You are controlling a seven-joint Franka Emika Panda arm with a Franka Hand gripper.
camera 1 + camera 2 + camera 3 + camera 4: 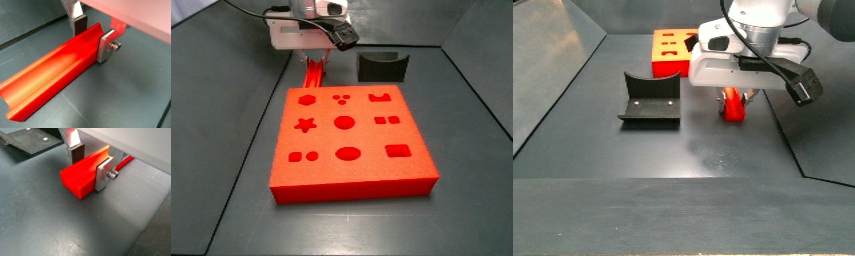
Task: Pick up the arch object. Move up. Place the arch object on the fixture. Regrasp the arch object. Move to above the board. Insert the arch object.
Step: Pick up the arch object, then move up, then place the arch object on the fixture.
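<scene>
Two silver fingers (79,22) of the pincer (93,35) straddled one end of the arch object (53,75), which lay flat on the counter (127,95) behind the board (352,140). You had them closed to roughly the prism's width; I judged it a grip, though contact on both sides was not certain. To do the pick well, you should have squeezed squarely across the side walls, then lifted straight. The fixture (648,100) stood unoccupied nearby, and the board's cut-outs looked unfilled.

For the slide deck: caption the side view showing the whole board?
Pincer straddles the arch object behind the board, fixture alongside.
</scene>
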